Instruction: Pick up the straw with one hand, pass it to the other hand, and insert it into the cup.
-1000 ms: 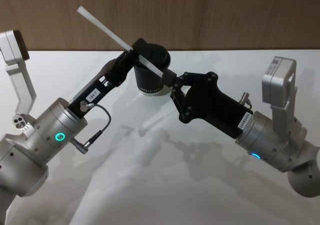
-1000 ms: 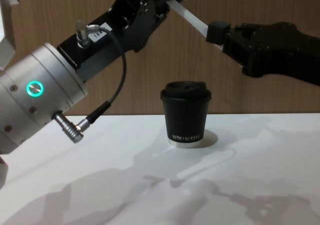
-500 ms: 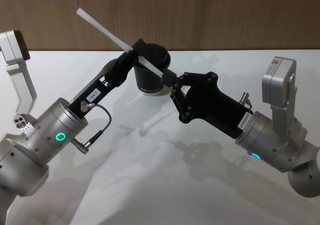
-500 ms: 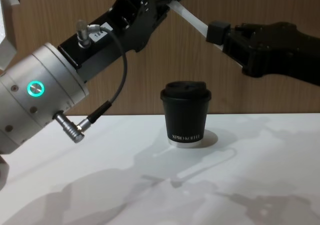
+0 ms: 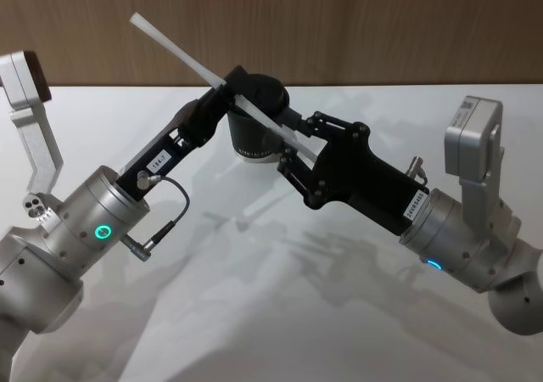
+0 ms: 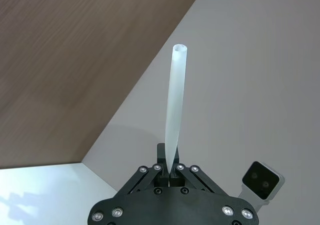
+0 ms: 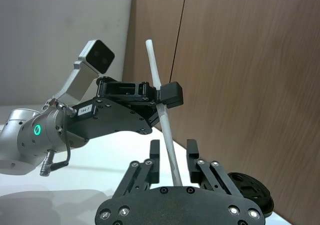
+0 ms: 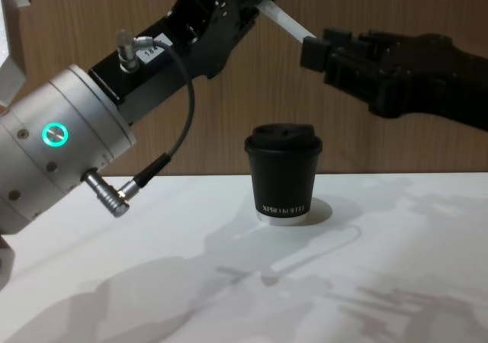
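The white straw (image 5: 182,53) is held slanting in the air above the table, with its lower end toward my right side. My left gripper (image 5: 227,87), the one with the silver wrist and green ring, is shut on the straw's middle (image 6: 175,100). My all-black right gripper (image 5: 299,142) is open, its fingers (image 7: 154,152) spread on either side of the straw's lower part (image 7: 167,135) without touching it. The black lidded cup (image 5: 253,137) stands upright on the white table (image 5: 254,297), below and behind both grippers (image 8: 284,174).
A wood-panel wall (image 5: 382,25) rises behind the table's far edge. My left arm's black cable (image 8: 179,122) loops beside its wrist. The camera brackets (image 5: 30,127) of both arms stick up at the sides. The near half of the table is bare.
My right gripper has opened and let go of the straw's lower end. My left gripper still holds the straw in the same place.
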